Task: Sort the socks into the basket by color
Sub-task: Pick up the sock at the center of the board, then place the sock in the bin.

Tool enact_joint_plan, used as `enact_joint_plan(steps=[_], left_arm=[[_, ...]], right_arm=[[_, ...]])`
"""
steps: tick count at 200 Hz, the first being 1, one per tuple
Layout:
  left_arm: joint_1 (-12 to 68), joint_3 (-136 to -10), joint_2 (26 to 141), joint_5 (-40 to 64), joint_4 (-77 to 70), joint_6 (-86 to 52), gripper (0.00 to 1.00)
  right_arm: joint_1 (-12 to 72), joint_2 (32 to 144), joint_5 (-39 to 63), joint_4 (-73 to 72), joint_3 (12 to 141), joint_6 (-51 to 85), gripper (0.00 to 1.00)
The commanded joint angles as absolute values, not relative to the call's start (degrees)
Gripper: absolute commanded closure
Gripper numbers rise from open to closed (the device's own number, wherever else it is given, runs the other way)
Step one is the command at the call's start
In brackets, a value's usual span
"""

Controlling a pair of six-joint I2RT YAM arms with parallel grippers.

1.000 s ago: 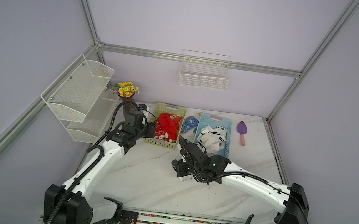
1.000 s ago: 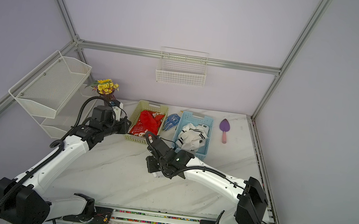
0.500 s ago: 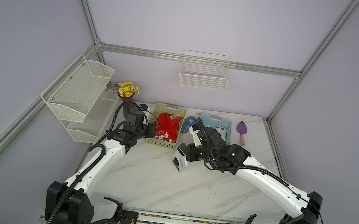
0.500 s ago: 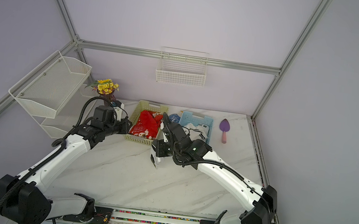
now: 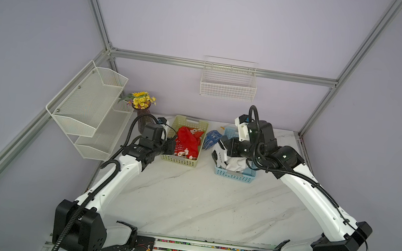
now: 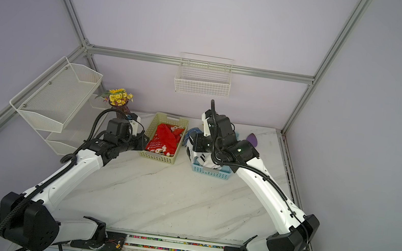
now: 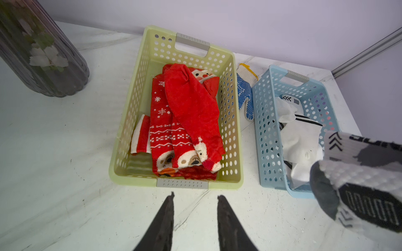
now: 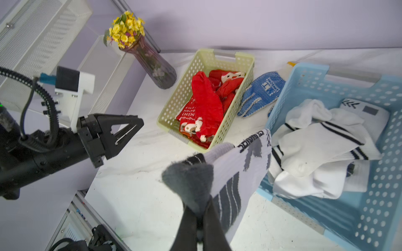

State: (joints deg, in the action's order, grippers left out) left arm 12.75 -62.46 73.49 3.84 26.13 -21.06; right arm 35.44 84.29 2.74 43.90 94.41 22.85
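right wrist view: the right pincer (image 8: pixel 201 214) was pinched tight on the grey end of a white sock (image 8: pixel 237 169). the sock's long axis ran aslant, ahead and to the right of the jaws, with the lettered cuff farthest out and pointing at the near corner of the blue basket (image 8: pixel 311 70). more white socks (image 8: pixel 315 152) lay heaped in that basket, ahead and to one side. farther ahead a blue dotted glove (image 8: pixel 261 93) lay between the two baskets.

left wrist view: the left pincer (image 7: pixel 195 195) stood partly open with nothing between its jaws, just short of the green basket (image 7: pixel 182 183). red socks (image 7: pixel 189 121) lay in it lengthwise, running away from the jaws.

both top views: the held sock drooped below the right pincer, near upright, at the blue basket's edge nearest the green one. the marble table (image 5: pixel 197 200) stood inside lilac walls and a metal frame (image 5: pixel 164 59), with a wire rack (image 6: pixel 201 86) on the back wall. a second earlier the right pincer had been low over the table's middle. half a second earlier it had the sock midway. the left pincer had not moved.
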Motion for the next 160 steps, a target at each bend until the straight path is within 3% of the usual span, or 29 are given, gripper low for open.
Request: enact_joint_plan(steps=[1, 78, 160], left_arm=[[12.40, -62.07, 74.24, 4.70, 23.90, -21.89, 0.66], [12.38, -61.63, 76.50, 5.01, 23.23, -21.80, 0.66], [12.41, -62.30, 79.54, 5.89, 22.20, -21.62, 0.66]], right_arm=[[32.21, 86.14, 4.57, 45.33, 97.88, 19.74, 1.00], [19.60, 94.30, 8.61, 44.30, 104.63, 15.75, 1.00], [14.21, 103.51, 7.41, 42.18, 112.28, 11.40, 1.00]])
